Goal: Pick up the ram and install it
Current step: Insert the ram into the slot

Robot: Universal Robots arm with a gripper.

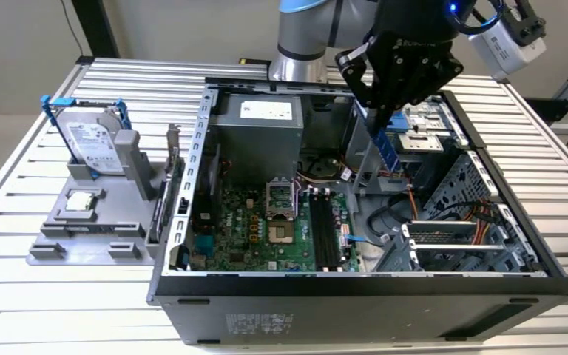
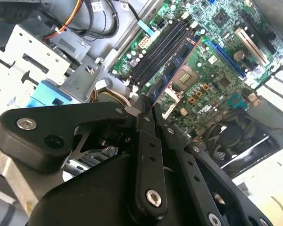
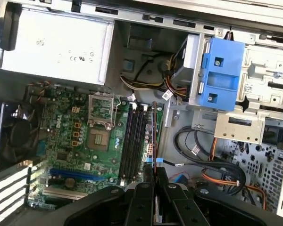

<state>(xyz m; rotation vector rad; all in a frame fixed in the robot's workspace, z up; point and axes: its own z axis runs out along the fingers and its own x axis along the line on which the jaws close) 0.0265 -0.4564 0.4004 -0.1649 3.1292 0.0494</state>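
The ram point(image 1: 390, 151) is a long narrow stick with dark chips that looks blue here. It hangs upright above the open computer case point(image 1: 363, 285), over the drive bay side, with my black gripper point(image 1: 373, 112) shut on its upper end. In the second wrist view the ram point(image 2: 174, 68) sticks out from between my fingertips point(image 2: 144, 107), angled over the motherboard beside the black memory slots point(image 2: 158, 52). The first wrist view has the ram point(image 3: 154, 136) edge-on, just beside the memory slots point(image 3: 132, 141), with my gripper point(image 3: 154, 173) closed around it.
A silver hard drive point(image 1: 92, 140) in a blue-edged frame stands on a grey stand at the exterior view's left, with a small square chip point(image 1: 82, 200) below it. Inside the case are the power supply point(image 1: 254, 133), processor socket point(image 1: 282, 214), blue bracket point(image 3: 221, 75) and loose cables point(image 3: 198, 150).
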